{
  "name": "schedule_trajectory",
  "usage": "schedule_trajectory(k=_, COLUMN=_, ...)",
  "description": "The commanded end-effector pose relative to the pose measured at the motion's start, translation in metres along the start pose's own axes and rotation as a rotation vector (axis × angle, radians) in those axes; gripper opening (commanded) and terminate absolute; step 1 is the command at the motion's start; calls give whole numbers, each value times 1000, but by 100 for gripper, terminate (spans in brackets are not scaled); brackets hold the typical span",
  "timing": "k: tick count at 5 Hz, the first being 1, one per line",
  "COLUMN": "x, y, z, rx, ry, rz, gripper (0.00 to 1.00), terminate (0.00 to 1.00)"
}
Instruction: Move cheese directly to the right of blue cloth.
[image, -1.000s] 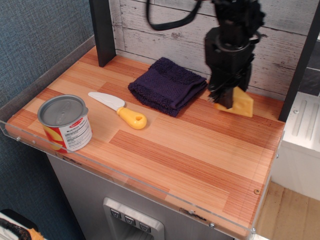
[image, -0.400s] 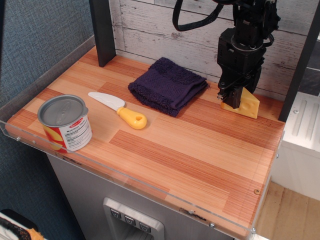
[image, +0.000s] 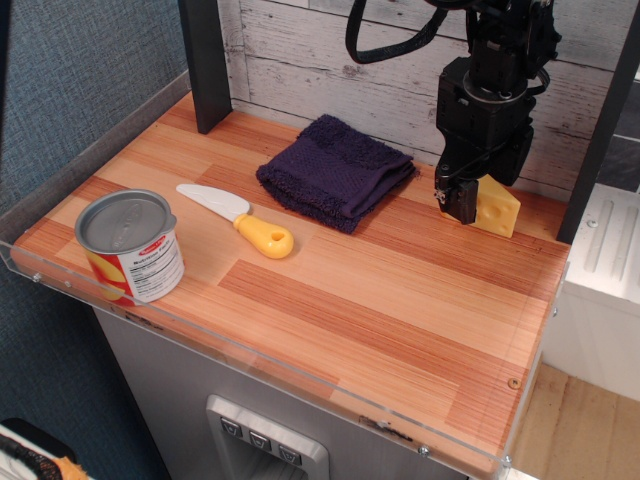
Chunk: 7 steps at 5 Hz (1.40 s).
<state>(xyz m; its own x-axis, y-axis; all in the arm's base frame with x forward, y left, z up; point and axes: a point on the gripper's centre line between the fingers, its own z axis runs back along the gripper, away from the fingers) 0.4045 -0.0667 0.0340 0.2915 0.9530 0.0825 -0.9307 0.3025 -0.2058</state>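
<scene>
Most of the task looks done to me: the cheese (image: 497, 208) sits on the table (image: 400, 300) to the right of the cloth (image: 335, 168), with a gap between them. My gripper (image: 462, 200) is right at its left side; I cannot tell if the jaws are apart or pressing it. What is left, I judge, is letting go and pulling away. Compared with a second ago, the cheese has come down and shifted right, and now stands upright.

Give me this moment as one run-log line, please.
end effector: at cheese, grip unclear | cheese: on table, right of blue cloth | phase: placing
</scene>
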Motion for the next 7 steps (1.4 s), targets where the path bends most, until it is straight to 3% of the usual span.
schedule_trajectory(k=1, x=5, y=-14, z=42, rx=-116, ry=3, rz=-3, gripper=100, terminate=0)
schedule_trajectory(k=3, x=9, y=-5, z=70, rx=-173, ry=6, rz=-26, gripper=100, terminate=0)
schedule_trajectory(k=5, x=33, y=47, z=90, rx=-64, ry=-25, rz=-192, gripper=100, terminate=0)
schedule_trajectory(k=7, x=83, y=81, z=102, rx=-49, ry=-94, rz=-289, gripper=100, terminate=0)
